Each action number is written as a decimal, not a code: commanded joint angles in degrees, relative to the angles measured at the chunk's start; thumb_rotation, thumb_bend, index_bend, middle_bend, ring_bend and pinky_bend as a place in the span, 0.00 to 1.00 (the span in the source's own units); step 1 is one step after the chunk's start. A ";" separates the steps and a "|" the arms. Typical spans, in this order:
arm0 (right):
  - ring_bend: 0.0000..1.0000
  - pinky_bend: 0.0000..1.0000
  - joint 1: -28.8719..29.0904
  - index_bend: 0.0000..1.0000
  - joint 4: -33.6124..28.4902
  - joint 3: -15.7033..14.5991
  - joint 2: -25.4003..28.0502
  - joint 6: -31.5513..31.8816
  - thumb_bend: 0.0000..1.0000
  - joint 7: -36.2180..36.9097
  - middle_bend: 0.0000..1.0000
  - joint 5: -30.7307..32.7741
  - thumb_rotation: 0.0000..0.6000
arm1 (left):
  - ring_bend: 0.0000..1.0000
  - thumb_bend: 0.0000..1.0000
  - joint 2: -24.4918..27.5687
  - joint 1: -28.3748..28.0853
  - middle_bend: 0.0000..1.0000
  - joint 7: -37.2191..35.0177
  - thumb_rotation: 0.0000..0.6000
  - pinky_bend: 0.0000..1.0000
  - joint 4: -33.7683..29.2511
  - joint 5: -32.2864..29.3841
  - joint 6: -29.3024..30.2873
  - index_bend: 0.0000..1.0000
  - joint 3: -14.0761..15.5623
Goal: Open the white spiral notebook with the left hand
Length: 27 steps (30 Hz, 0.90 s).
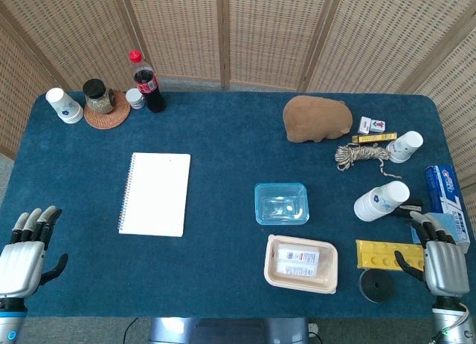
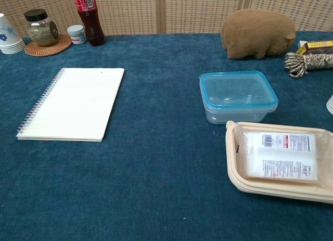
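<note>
The white spiral notebook (image 1: pixel 155 194) (image 2: pixel 72 102) lies flat and closed on the blue table, its wire spine along its left edge. My left hand (image 1: pixel 27 253) hovers at the near left corner of the table, fingers apart and holding nothing, well to the lower left of the notebook. At the near right edge my right hand (image 1: pixel 440 261) also hovers with fingers spread and nothing in it. Neither hand shows in the chest view.
A clear blue-rimmed container (image 1: pixel 281 203) and a beige tray (image 1: pixel 301 264) with packets sit right of the notebook. At the back left stand a cola bottle (image 1: pixel 147 82), a jar (image 1: pixel 98 96) on a coaster and a paper cup (image 1: pixel 65 105). A brown plush (image 1: pixel 317 119), rope, cups and boxes crowd the right side.
</note>
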 commanded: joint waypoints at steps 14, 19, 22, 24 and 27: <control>0.15 0.27 0.10 0.27 -0.05 0.03 -0.41 0.02 0.29 -0.06 0.23 0.00 1.00 | 0.00 0.31 0.06 -0.12 0.09 -0.80 1.00 0.00 0.42 0.56 -0.28 0.09 0.16; 0.15 0.27 -0.38 0.27 -0.25 -0.22 -0.75 0.60 0.29 -0.23 0.23 -0.01 1.00 | 0.00 0.31 -1.14 -2.14 0.08 -1.26 1.00 0.00 0.84 0.46 -2.74 0.09 -0.88; 0.15 0.27 -0.82 0.27 -0.28 -0.35 -0.74 1.11 0.29 -0.23 0.23 0.09 1.00 | 0.00 0.31 -2.41 -4.22 0.08 -0.30 1.00 0.00 0.72 0.05 -5.36 0.09 -1.78; 0.15 0.27 -1.20 0.27 -0.30 -0.37 -0.59 1.43 0.29 0.02 0.23 0.40 1.00 | 0.00 0.31 -3.50 -6.14 0.08 0.37 1.00 0.00 0.61 -0.70 -7.87 0.09 -2.63; 0.15 0.27 -1.52 0.27 -0.30 -0.38 -0.37 1.74 0.29 0.29 0.23 0.55 1.00 | 0.00 0.31 -5.28 -9.06 0.08 1.76 1.00 0.00 0.97 -1.90 -11.78 0.09 -3.74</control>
